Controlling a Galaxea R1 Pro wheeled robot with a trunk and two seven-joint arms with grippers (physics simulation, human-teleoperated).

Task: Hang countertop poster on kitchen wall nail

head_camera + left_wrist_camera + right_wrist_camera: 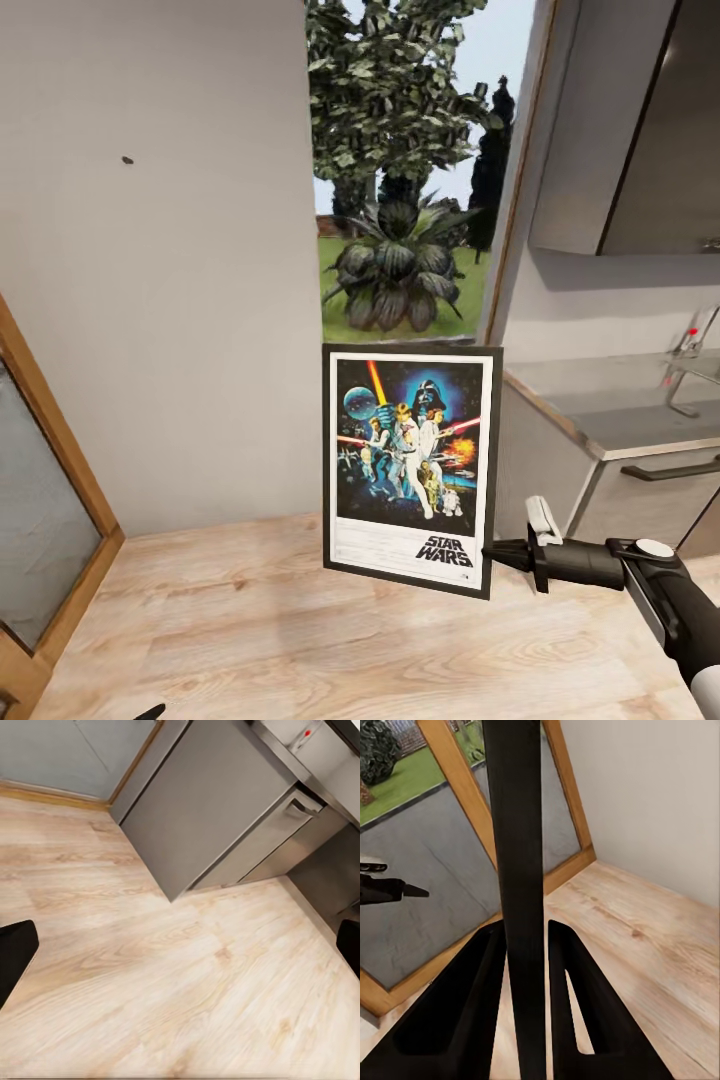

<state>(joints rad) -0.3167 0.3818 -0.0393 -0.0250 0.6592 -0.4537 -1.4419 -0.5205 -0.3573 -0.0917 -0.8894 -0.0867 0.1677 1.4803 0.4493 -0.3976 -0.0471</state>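
While the right gripper [497, 552] clamps the lower right edge of the black-framed upright Star Wars poster [410, 465], the poster hangs upright in mid-frame of the head view, clear of the light wood plank floor [300, 630], face toward the camera, white border, colourful figures on dark blue, logo at the bottom. Right arm enters from the lower right of the head view, black fingers pointing left into the frame edge. Right wrist view confirms: the poster's black frame edge [517, 870] runs top to bottom through the centre, both black fingers [465, 1005] pressed against it on either side, jaws narrow, holding it. Behind the poster, a plain grey-white wall [150, 300] fills the left half of the head view, with a small dark nail [127, 160] in the upper left. A window opening with green trees and plants [400, 180] sits top centre. The long grey glossy kitchen countertop [600, 400] is at mid right, well apart from the poster, chrome tap [690, 360] at the right edge, grey cabinet fronts [540, 470] below, grey wall cabinet [620, 120] above. A wood-framed glass door [40, 520] is at the lower left. Left gripper [180, 945]: left wrist view shows two black fingertips [15, 952] at the far left and right edges, wide open, nothing between them, over the wood floor beside the grey cabinet.
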